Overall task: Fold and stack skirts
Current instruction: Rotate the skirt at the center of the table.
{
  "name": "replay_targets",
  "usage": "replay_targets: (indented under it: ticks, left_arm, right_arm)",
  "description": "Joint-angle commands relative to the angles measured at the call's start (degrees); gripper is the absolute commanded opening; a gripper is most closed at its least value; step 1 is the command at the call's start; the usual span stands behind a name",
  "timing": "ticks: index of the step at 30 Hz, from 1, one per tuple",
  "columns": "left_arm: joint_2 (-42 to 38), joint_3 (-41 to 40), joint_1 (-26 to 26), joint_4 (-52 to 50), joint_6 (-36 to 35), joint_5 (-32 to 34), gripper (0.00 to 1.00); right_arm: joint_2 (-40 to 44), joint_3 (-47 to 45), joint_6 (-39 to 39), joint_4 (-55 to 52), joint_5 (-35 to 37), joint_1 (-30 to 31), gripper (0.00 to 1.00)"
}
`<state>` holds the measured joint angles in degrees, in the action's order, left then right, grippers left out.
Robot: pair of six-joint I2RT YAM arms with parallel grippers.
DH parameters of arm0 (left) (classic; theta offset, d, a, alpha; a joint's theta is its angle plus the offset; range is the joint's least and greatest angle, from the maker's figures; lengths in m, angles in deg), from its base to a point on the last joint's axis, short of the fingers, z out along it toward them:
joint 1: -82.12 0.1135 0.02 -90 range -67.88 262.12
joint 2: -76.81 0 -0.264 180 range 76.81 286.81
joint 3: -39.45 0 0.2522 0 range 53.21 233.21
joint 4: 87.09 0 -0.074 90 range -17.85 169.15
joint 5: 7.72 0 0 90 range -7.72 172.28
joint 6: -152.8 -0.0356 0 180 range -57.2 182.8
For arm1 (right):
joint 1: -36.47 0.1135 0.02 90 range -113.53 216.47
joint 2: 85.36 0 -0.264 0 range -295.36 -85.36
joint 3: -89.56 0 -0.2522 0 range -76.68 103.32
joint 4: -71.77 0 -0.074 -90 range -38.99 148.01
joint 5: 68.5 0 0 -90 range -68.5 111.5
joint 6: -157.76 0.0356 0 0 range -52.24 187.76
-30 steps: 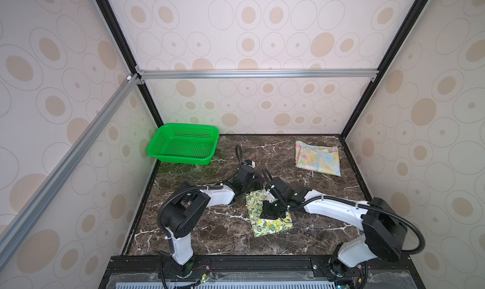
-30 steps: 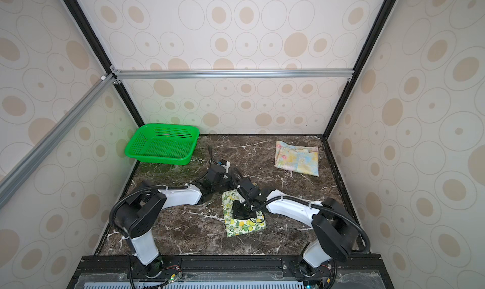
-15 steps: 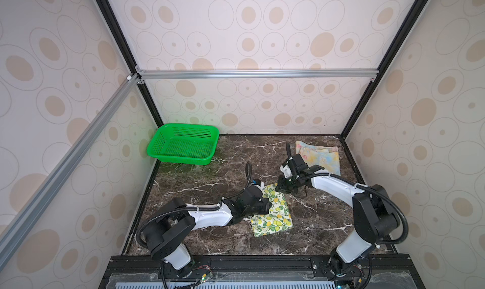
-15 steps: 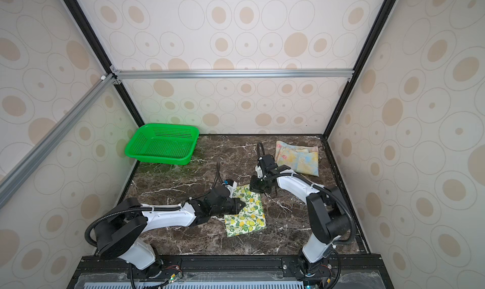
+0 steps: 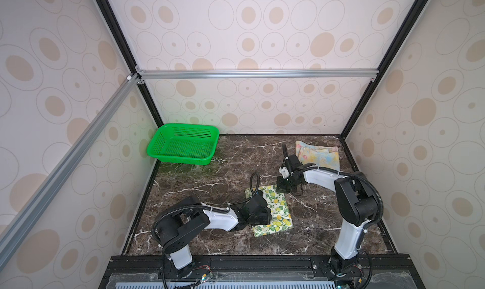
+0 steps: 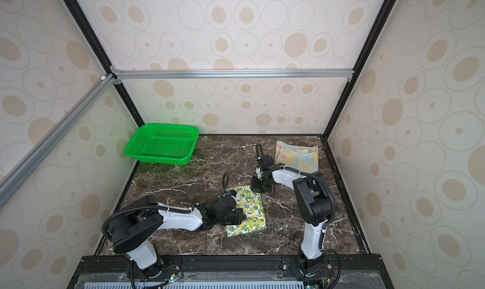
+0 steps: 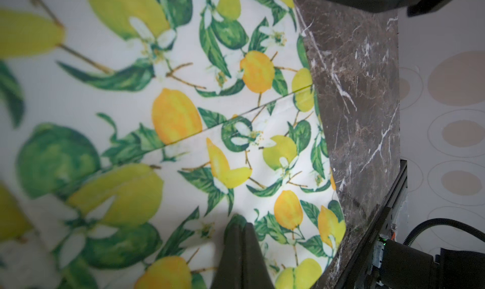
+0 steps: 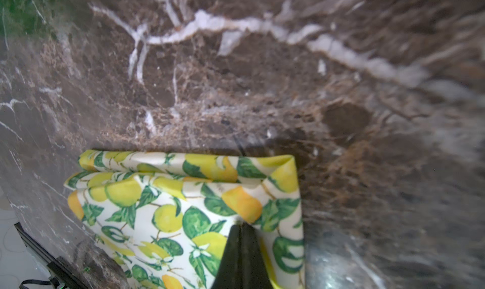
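Observation:
The lemon-print skirt (image 5: 279, 209) (image 6: 253, 209) lies folded into a small rectangle in the middle of the marble table. My left gripper (image 5: 269, 216) (image 7: 242, 223) is shut, its tip resting on top of the cloth on the skirt's left side. Over the skirt's far right corner my right gripper (image 5: 280, 190) (image 8: 240, 226) is also shut, its tip touching the cloth (image 8: 162, 216) just inside the folded edge. Neither pinches any fabric. The pastel blue-yellow skirt (image 5: 319, 155) (image 6: 298, 156) lies folded at the back right, apart from both grippers.
A green perforated basket (image 5: 189, 125) (image 6: 170, 125) stands in the back left corner with nothing in it. Patterned walls close in the dark marble table (image 5: 210, 185) on three sides. A black rail runs along the front edge.
The right gripper has moved from the middle of the lemon skirt out to its far right corner. The left gripper has slid from the skirt's far left edge toward its near left side.

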<state>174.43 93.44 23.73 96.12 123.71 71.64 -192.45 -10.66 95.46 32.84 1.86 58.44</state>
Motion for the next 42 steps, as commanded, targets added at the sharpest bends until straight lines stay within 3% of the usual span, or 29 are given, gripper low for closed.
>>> replay_targets:
  ticks: [1,11,17,29,36,42]
  left_arm:
    - [-0.3,-1.1,-0.4,-5.7,1.3,0.1,0.00]
    - [-2.2,-3.6,3.5,-11.6,-1.4,0.3,0.00]
    - [-3.1,-2.7,7.0,-16.0,-5.8,1.8,0.00]
    - [-8.0,-1.1,15.2,-24.5,-15.8,9.7,0.00]
    - [-14.3,3.5,15.3,-26.3,-21.1,13.8,0.00]
    - [-18.4,2.9,12.6,-25.1,-17.0,11.9,0.00]
  right_arm:
    - [0.0,-1.5,0.7,1.6,1.4,-1.0,0.00]
    - [3.5,-8.9,4.8,5.5,-0.1,-0.9,0.00]
    - [9.8,-14.1,7.5,5.8,0.2,0.5,0.00]
    - [21.4,-23.3,18.2,5.4,6.9,12.3,0.00]
    - [23.1,-19.8,17.2,4.1,6.1,14.4,0.00]
    - [19.4,-11.2,9.2,0.8,5.5,13.2,0.00]
